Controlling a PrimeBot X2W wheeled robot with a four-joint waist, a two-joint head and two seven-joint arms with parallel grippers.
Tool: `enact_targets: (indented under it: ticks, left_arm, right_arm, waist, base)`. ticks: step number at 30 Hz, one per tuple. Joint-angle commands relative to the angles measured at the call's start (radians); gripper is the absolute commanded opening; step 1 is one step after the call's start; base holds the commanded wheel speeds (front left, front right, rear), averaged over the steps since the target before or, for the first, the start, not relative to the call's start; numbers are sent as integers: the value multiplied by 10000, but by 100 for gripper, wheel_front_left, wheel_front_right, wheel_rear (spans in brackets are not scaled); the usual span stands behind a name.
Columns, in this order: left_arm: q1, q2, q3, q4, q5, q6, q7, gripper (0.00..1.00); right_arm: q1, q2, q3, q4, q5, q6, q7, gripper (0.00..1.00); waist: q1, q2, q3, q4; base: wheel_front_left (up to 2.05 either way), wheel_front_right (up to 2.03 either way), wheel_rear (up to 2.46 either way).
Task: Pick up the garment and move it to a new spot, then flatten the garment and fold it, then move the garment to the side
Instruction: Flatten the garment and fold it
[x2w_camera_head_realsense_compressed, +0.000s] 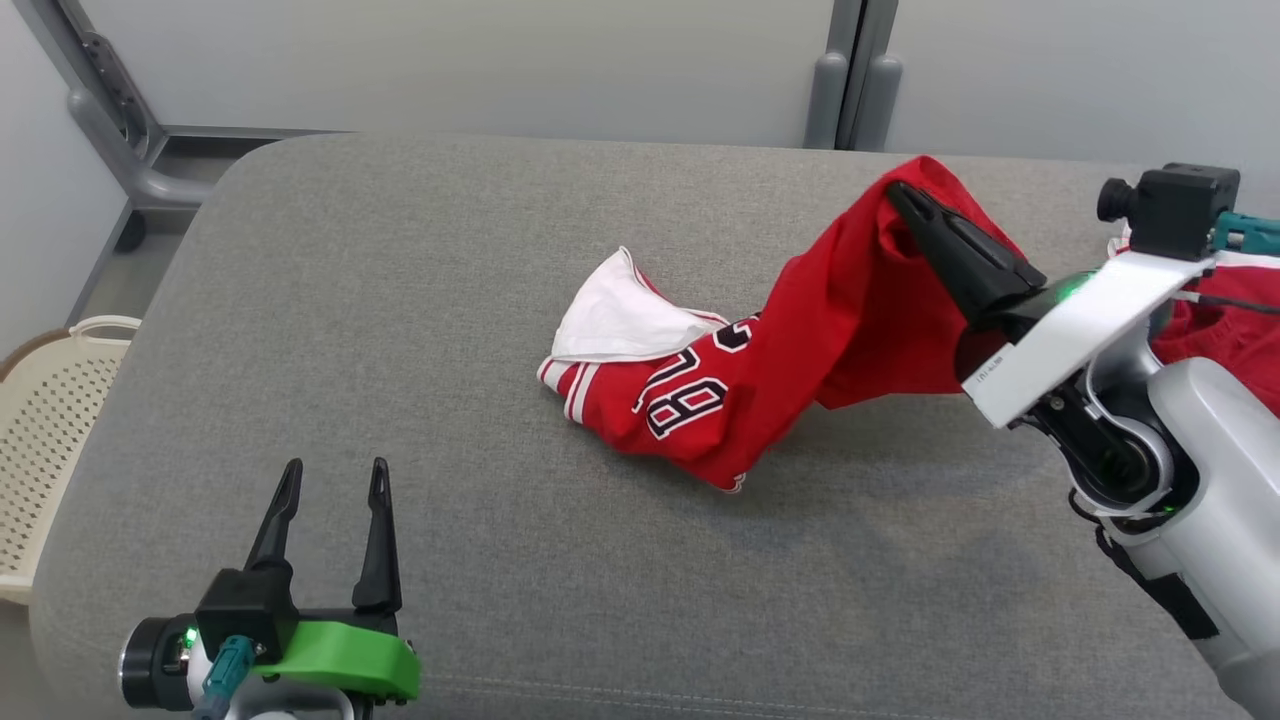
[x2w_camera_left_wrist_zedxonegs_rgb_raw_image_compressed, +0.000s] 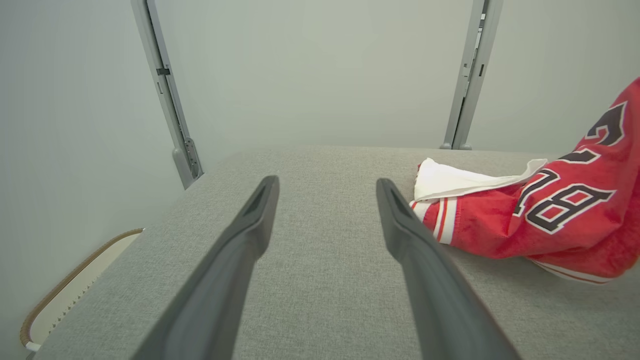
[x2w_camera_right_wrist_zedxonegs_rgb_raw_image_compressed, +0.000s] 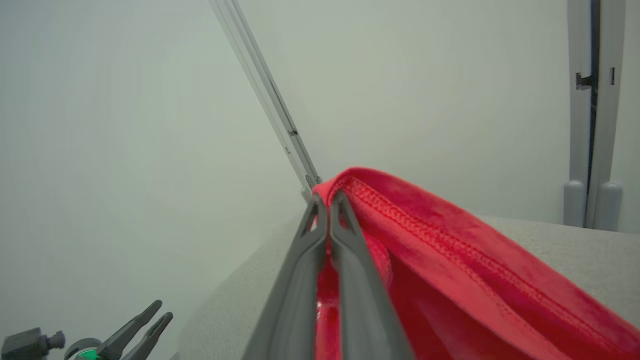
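Note:
The garment (x2w_camera_head_realsense_compressed: 760, 380) is a red jersey with black-and-white lettering, striped trim and a white lining turned out at its left end. That end rests on the grey padded table (x2w_camera_head_realsense_compressed: 400, 330); its right part is lifted in a drape. My right gripper (x2w_camera_head_realsense_compressed: 893, 192) is shut on the raised red hem, high at the right. In the right wrist view the closed fingertips (x2w_camera_right_wrist_zedxonegs_rgb_raw_image_compressed: 327, 200) pinch the stitched edge of the garment (x2w_camera_right_wrist_zedxonegs_rgb_raw_image_compressed: 450, 250). My left gripper (x2w_camera_head_realsense_compressed: 335, 478) stands open near the front left, empty, well left of the jersey. The left wrist view has the garment (x2w_camera_left_wrist_zedxonegs_rgb_raw_image_compressed: 545, 215) right of its spread fingers (x2w_camera_left_wrist_zedxonegs_rgb_raw_image_compressed: 250, 220).
A cream perforated basket (x2w_camera_head_realsense_compressed: 40, 420) sits on the floor off the table's left edge. Grey frame posts (x2w_camera_head_realsense_compressed: 850, 80) stand against the wall behind the table. More red cloth (x2w_camera_head_realsense_compressed: 1230, 330) shows behind my right arm at the far right.

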Motion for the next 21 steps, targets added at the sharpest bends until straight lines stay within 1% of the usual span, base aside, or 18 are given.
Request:
enact_targets:
  ticks: [1, 5, 10, 12, 15, 21]
  left_arm:
    - [-129, 16, 29, -8, -14, 32, -20, 100]
    - [-152, 16, -1, -18, -19, 28, -20, 100]
    - [-138, 16, 3, -37, -36, 46, -20, 100]
    - [-120, 14, 12, -54, -38, 61, -20, 100]
    - [-131, 15, 3, -55, -47, 72, -20, 100]
    - [-227, 14, -76, -31, -40, 50, -20, 100]
  right_arm:
    - [-161, 82, 96, -3, 138, 3, -111, 0]
    - [-521, 357, 470, -127, 789, 1, -322, 0]
    - [-531, 305, 729, -94, 1447, 3, -619, 0]
    - [-394, 84, 869, 142, 1370, 1, -670, 0]
    - [-163, -14, 1104, 650, 1349, 3, -729, 0]
    - [89, -170, 1449, 2107, 1025, 1, -696, 0]
  waist:
    - [0, 0, -7, 63]
    - [0, 0, 9, 191]
    - [0, 0, 34, 302]
    - [0, 0, 54, 314]
    - [0, 0, 98, 316]
    - [0, 0, 232, 207]
  base:
    - [0, 0, 0]
    - [0, 0, 0]
    - [0, 0, 0]
    - [0, 0, 0]
    - [0, 0, 0]
    - [0, 0, 0]
